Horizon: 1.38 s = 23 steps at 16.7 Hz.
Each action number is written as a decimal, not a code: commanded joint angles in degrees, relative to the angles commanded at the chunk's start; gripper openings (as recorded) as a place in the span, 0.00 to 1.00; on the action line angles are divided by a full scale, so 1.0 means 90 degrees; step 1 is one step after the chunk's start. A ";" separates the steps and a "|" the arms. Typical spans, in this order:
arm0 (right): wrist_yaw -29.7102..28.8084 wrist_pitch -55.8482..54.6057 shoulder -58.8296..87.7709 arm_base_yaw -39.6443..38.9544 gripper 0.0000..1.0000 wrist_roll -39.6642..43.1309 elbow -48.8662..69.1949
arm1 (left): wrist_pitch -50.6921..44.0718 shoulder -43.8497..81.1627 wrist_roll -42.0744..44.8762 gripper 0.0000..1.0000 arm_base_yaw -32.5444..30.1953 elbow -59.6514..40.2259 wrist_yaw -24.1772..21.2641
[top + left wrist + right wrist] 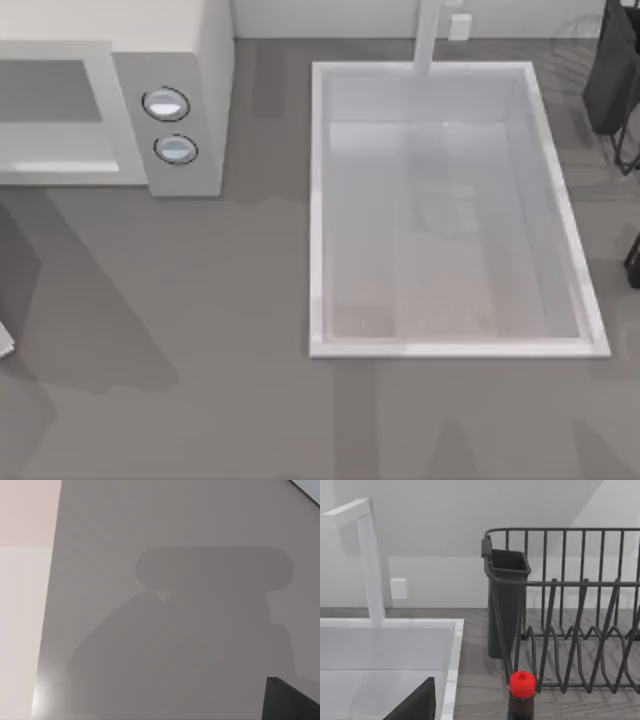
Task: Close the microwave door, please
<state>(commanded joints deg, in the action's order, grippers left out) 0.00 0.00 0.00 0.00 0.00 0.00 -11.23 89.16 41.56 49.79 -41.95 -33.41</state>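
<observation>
The microwave [170, 90] sits in the upper left of the top view, its side panel with 2 round knobs [167, 105] facing the table [200, 380]. The microwave door [50, 110] stands open, only a white corner of it showing at the frame's left edge. Right of it, well apart, a white sink [320, 200] takes the middle, with a faucet [428, 40] at its upper rim. A dark dish rack [570, 610] with a cutlery cup [506, 600] stands at the right, a red-capped bottle [522, 695] just before it. Whether either pincer is apart or together, I cannot tell.
</observation>
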 joint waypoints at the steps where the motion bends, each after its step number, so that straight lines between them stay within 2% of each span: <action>1: 0.0000 0.0000 0.0000 0.0000 1.00 0.0000 0.0000 | 0.0058 -0.0152 -0.0150 0.00 -0.0150 0.0148 0.0098; 7: 0.0000 0.0000 0.0000 0.0000 1.00 0.0000 0.0000 | 0.0562 -0.1732 -0.1565 0.00 -0.1673 0.1521 0.0939; 15: 0.0000 0.0000 0.0000 0.0000 1.00 0.0000 0.0000 | 0.0631 -0.1967 -0.1931 0.00 -0.2054 0.1733 0.1215; 18: 0.0000 0.0000 0.0000 0.0000 1.00 0.0000 0.0000 | 0.0663 -0.2258 -0.2515 0.00 -0.2823 0.1919 0.1730; 23: 0.0000 0.0000 0.0000 0.0000 1.00 0.0000 0.0000 | 0.0731 -0.2909 -0.3739 0.00 -0.4518 0.2320 0.2806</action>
<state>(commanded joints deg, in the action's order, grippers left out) 0.00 0.00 0.00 0.00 0.00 0.00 -4.65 62.98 7.91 9.13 -21.07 -8.16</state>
